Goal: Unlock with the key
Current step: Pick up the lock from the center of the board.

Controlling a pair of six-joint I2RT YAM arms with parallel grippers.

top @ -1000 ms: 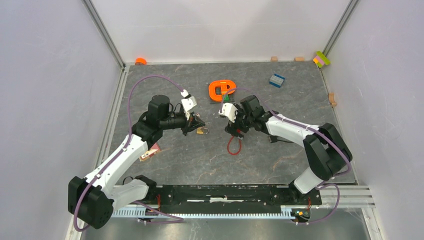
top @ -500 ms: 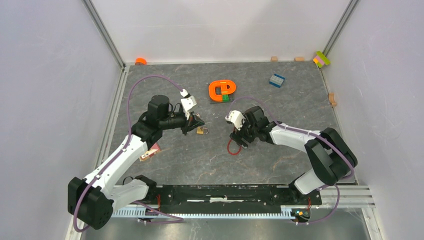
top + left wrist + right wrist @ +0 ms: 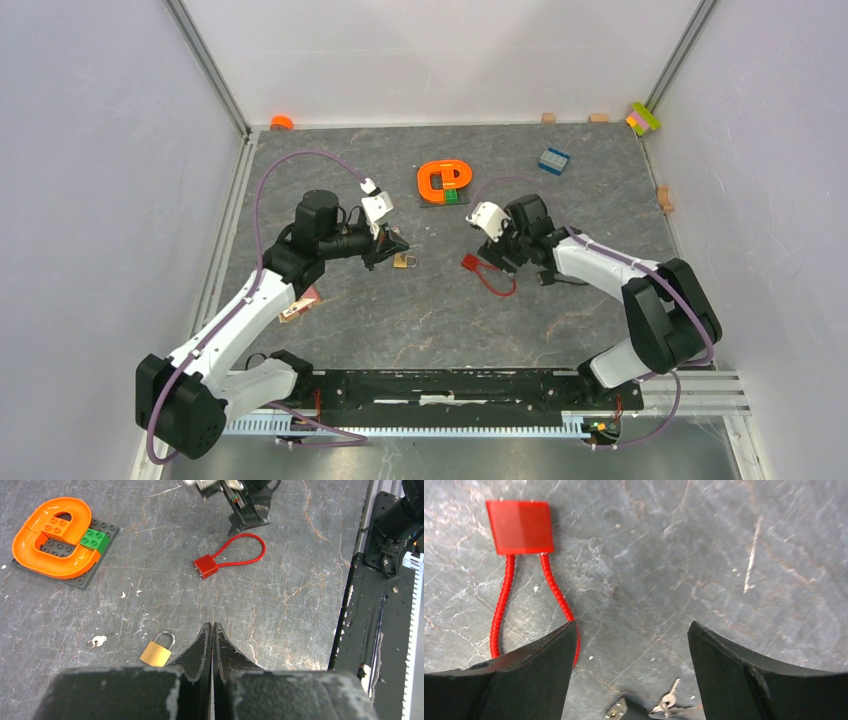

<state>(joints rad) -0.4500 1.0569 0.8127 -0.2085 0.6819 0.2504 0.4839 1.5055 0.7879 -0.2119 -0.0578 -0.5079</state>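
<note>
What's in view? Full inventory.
Brass padlock: 1, gold, centre-left.
Small silver keys: 2, silver; one beside padlock, one right of centre.
Red cable lock: 1, red, centre.
Orange U-shaped track: 1, orange, back centre, on dark baseplate with green brick.
Blue brick: 1, blue, back right.
Tan blocks: 3, tan, back, right edges.
Multicolour brick stack: 1, yellow-pink-green, back-right corner.
Orange cap: 1, orange, back-left corner.
Pinkish flat piece: 1, pink, near left.
Left gripper: 1, black, shut.
Right gripper: 1, black, open.
</note>
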